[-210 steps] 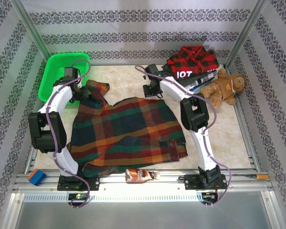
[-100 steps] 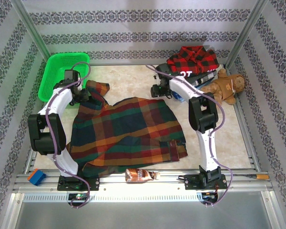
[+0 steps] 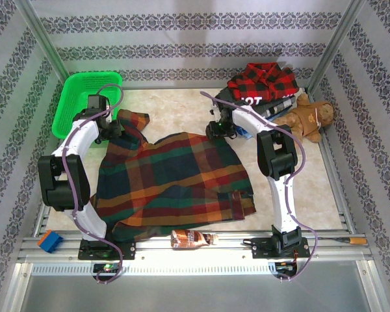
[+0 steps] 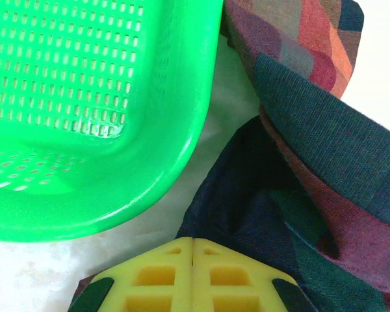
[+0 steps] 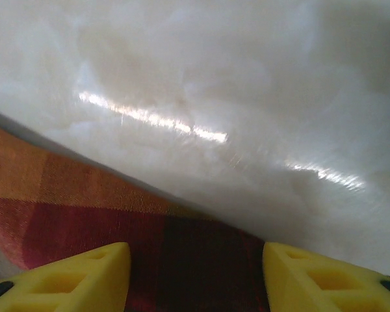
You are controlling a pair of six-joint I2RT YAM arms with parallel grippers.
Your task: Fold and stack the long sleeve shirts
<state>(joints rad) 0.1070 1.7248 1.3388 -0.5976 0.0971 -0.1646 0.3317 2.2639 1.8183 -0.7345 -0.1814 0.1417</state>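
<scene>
Overhead, the plaid shirt [image 3: 172, 179] lies spread over the middle of the table [image 3: 175, 107], its body reaching almost to the near edge. One sleeve runs up toward the green basket [image 3: 84, 97] in the far left corner. The left gripper [image 3: 114, 128] sits on that sleeve, just beside the basket. The right gripper [image 3: 214, 130] hangs at the shirt's far right edge. At the far right, a red-black check shirt [image 3: 263, 79] lies on top of a dark shirt with white letters [image 3: 250, 101]. A teddy bear [image 3: 309, 117] rests just beside that pile. A bottle [image 3: 194, 238] lies near the front rail, close to the plaid hem.

At the left wrist, the left gripper [image 4: 192, 250] has its yellow pads pressed together with only a thin seam between them. Dark navy folds of the plaid shirt [image 4: 312, 162] gather at their tips, so it grips the cloth. The green basket's [image 4: 175, 149] rounded corner lies just beside the cloth, on the left.

At the right wrist, the right gripper [image 5: 195, 273] stands spread wide, one yellow finger at each lower corner. The orange and red edge of the plaid shirt [image 5: 117, 214] lies between and under the fingers. Beyond it is the glossy pale table [image 5: 234, 78].
</scene>
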